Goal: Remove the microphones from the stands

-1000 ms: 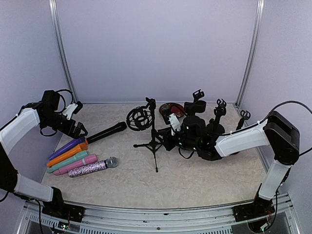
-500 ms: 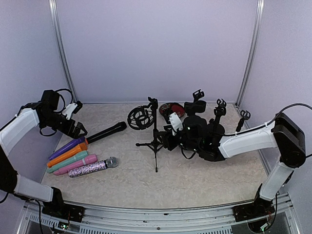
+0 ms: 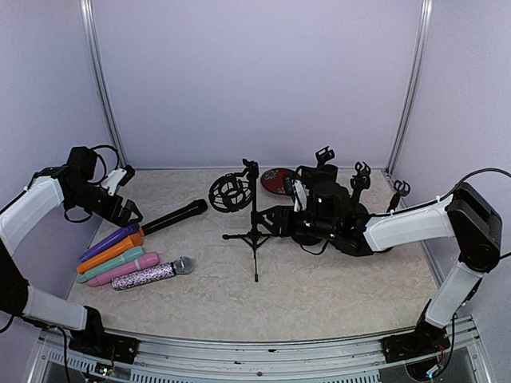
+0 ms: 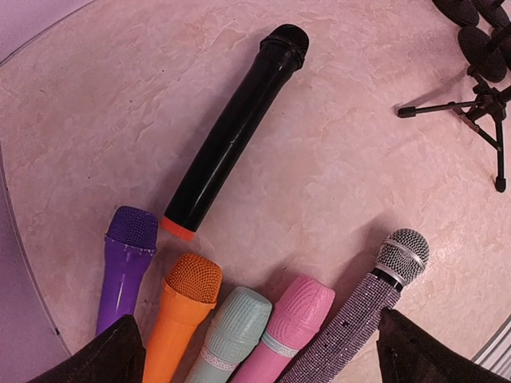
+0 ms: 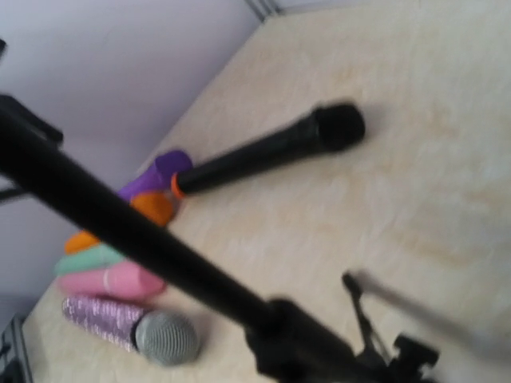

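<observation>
The black tripod stand (image 3: pixel 254 227) is upright mid-table, and its top clip (image 3: pixel 250 167) holds nothing. Its pole crosses the right wrist view (image 5: pixel 144 239), blurred; its legs show in the left wrist view (image 4: pixel 479 104). A black microphone (image 3: pixel 177 215) with an orange-red end lies flat on the table left of the stand, also in the left wrist view (image 4: pixel 235 132) and the right wrist view (image 5: pixel 271 152). My left gripper (image 3: pixel 128 210) is open and empty above the coloured microphones (image 4: pixel 267 355). My right gripper (image 3: pixel 274 219) is just right of the pole; its fingers are hidden.
Purple (image 4: pixel 124 267), orange (image 4: pixel 184 307), mint (image 4: pixel 235 331), pink (image 4: pixel 291 319) and glittery silver (image 4: pixel 375 299) microphones lie side by side at the left. A shock mount (image 3: pixel 227 194) is on the tripod stand, left of its pole; a red object (image 3: pixel 279 179) and several small black stands (image 3: pixel 358 182) are at the back right.
My right wrist has turned, and the stand's pole has shifted slightly. The left arm and the black microphone have not moved.
</observation>
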`<state>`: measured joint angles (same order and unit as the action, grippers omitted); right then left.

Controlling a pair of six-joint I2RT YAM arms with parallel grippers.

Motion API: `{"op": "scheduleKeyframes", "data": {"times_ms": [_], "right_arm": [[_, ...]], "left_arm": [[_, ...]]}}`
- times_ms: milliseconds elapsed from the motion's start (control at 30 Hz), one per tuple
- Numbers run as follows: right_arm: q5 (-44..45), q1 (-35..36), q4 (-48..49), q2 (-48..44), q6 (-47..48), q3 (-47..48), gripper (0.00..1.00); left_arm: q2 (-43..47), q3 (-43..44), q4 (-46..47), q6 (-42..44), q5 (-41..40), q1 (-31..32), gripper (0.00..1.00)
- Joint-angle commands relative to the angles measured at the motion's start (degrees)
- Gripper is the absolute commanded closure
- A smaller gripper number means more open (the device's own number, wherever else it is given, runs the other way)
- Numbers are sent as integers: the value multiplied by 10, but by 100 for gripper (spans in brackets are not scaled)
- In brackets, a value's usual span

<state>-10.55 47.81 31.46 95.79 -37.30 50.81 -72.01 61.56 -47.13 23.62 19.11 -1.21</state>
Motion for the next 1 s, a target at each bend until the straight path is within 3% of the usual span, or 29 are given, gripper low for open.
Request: {"op": "scheduleKeyframes", "data": {"times_ms": [0,233,400,533,667,800,967], "right_arm": [[-52,-5,5,31,-55,13,51],[-68,-7,39,48,-71,7,71],[-59,-7,31,48,-54,18,79],[-56,-7,14,48,-43,26,80],[-50,-7,15,51,-42,28,72],[-50,-7,25,49,-40,29,71],[-38,-1,11,53,-30,43,89]], "left_arm": [[8,22,-10,-2,5,-3,1],[8,26,-17,0,-22,-3,1],[14,23,-14,1,-25,-3,1],[12,17,-15,1,-25,-3,1],[10,15,-15,1,-21,-3,1],[11,17,-15,0,-18,-3,1],[14,9,-10,5,-17,-3,1]]}}
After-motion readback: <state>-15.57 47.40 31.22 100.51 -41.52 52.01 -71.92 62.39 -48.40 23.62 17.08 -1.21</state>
